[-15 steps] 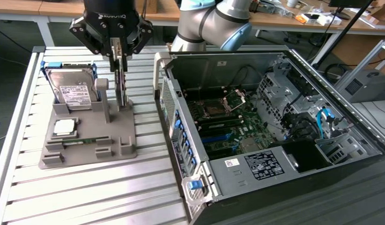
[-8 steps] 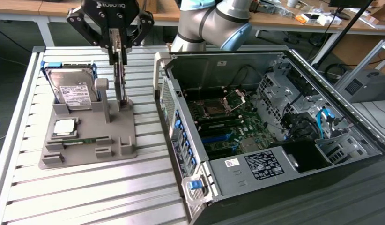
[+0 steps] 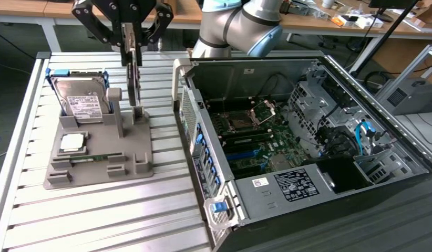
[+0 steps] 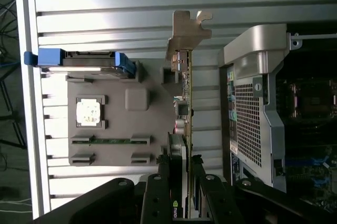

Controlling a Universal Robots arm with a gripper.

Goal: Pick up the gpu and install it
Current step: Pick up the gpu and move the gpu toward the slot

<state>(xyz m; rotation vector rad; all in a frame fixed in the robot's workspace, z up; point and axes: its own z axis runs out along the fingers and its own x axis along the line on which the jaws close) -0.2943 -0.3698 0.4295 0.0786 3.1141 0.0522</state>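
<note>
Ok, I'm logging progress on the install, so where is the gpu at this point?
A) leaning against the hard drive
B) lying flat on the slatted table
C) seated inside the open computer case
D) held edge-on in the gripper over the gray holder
D: the gripper is clamped on the gpu, which hangs upright over the gray holder, beside the open computer case and not in it.

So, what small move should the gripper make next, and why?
Probably lift straight up a little. The gripper holds the gpu upright, edge-on, and its lower end is close to the gray holder; clearing it first seems safer than moving sideways toward the computer case.
</note>
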